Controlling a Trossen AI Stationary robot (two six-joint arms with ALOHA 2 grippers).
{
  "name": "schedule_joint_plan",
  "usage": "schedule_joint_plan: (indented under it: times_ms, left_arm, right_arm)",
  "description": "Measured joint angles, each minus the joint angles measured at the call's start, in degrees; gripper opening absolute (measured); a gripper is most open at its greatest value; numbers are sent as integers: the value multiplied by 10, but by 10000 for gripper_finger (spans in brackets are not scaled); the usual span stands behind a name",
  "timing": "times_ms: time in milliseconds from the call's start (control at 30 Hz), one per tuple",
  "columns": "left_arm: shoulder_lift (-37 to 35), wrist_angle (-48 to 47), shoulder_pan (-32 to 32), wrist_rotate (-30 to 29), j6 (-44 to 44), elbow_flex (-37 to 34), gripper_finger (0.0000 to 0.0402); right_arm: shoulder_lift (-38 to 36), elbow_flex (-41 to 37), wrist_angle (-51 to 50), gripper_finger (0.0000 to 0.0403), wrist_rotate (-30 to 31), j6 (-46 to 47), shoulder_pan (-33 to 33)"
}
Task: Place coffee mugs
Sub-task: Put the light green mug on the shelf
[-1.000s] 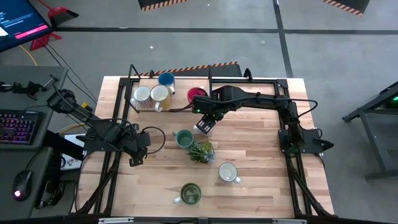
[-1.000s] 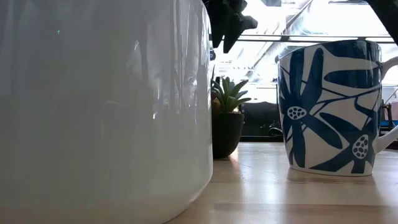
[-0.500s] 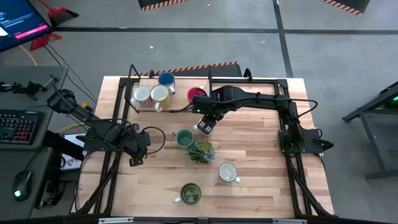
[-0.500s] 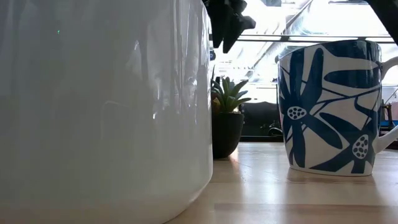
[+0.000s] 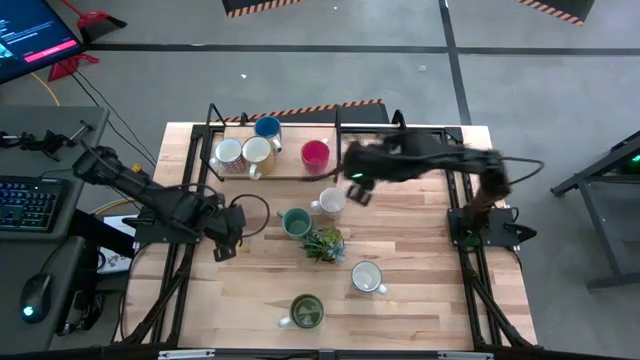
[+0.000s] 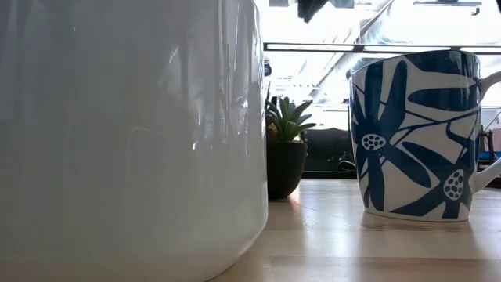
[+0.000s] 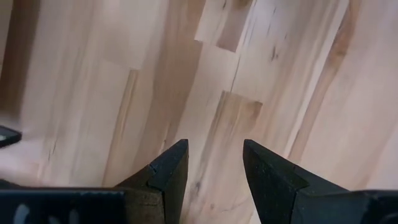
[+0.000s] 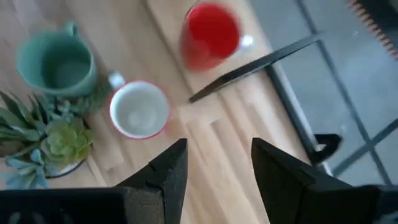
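The small spiky plant (image 5: 323, 243) near the middle of the table (image 5: 420, 300) was taken as the landmark. A white mug (image 5: 329, 203) with a red rim was seen standing upright just behind the plant, toward the table's far edge, with a teal mug (image 5: 294, 222) just beside the plant on the left arm's side. A red mug (image 5: 315, 154) stood farther behind the plant, near the rear frame bar, and a group of three, two cream mugs (image 5: 243, 155) and a blue mug (image 5: 267, 127), was set behind the plant and well over to the left arm's side. On the near side of the plant a white mug (image 5: 366, 277) was placed close by, and an olive green mug (image 5: 305, 311) lay farther toward the front edge.

The right gripper (image 5: 356, 187) was held above the table just beyond the red-rimmed mug, on the right arm's side of it; its fingers (image 8: 163, 171) were seen parted with nothing between them. From those fingers the red-rimmed mug lay back toward the plant, its axis upright and its handle turned toward the teal mug. The left gripper (image 5: 226, 247) was kept over bare wood well to the left arm's side of the plant, its fingers (image 7: 166, 168) likewise apart and empty.

The red-rimmed mug was judged to be set down and released. Of the two arms, the right was much the nearer to the mugs around the plant.
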Motion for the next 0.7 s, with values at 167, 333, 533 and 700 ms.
schedule_joint_plan:
  times_ms: [167, 333, 533, 700]
  left_arm:
    - [0, 36, 32, 1, 51, 0, 145]
    - [0, 61, 64, 8, 80, 4, 145]
    - [0, 75, 100, 31, 99, 33, 145]
    - [18, 120, 141, 64, 107, 55, 145]
  right_arm:
    - [-129, -88, 9, 156, 41, 43, 11]
    - [-282, -286, 76, 156, 39, 97, 29]
    - [-447, -529, 311, 156, -17, 112, 55]
    - [-513, -662, 435, 156, -36, 113, 57]
